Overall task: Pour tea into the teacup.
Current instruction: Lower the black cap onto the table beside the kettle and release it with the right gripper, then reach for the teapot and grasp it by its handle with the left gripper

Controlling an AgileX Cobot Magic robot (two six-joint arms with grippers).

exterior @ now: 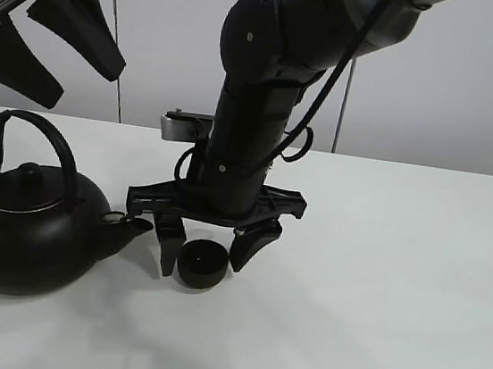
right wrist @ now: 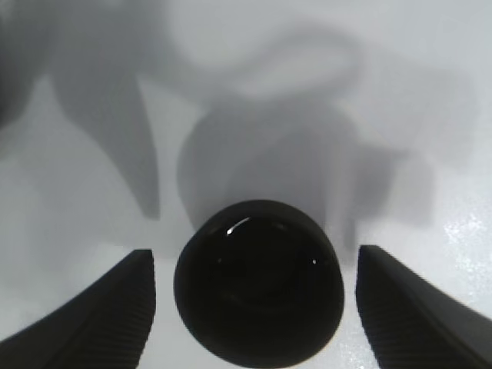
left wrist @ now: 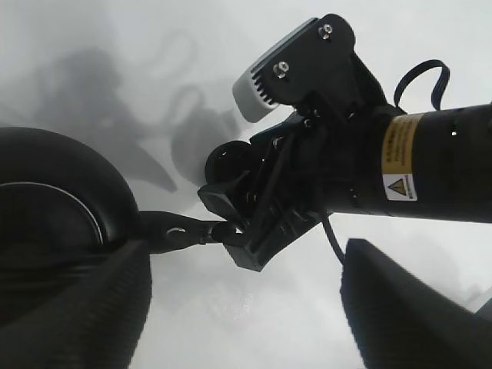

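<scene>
A: White table (exterior: 412,304), black kettle (exterior: 29,230). Where does it sit from the right gripper (exterior: 206,256)?
B: Just beside one finger, spout pointing at it.
A: And the left gripper (exterior: 83,83)?
B: High over the kettle, fingers spread wide.
A: The teacup (right wrist: 257,280)?
B: Upright on the table between the right gripper's spread fingers (a gap on either side).

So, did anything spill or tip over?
Nothing stands out. The kettle stands upright on the white table. The teacup sits upright between the open fingers of the right gripper, with a gap on each side. No puddle shows on the table.
</scene>
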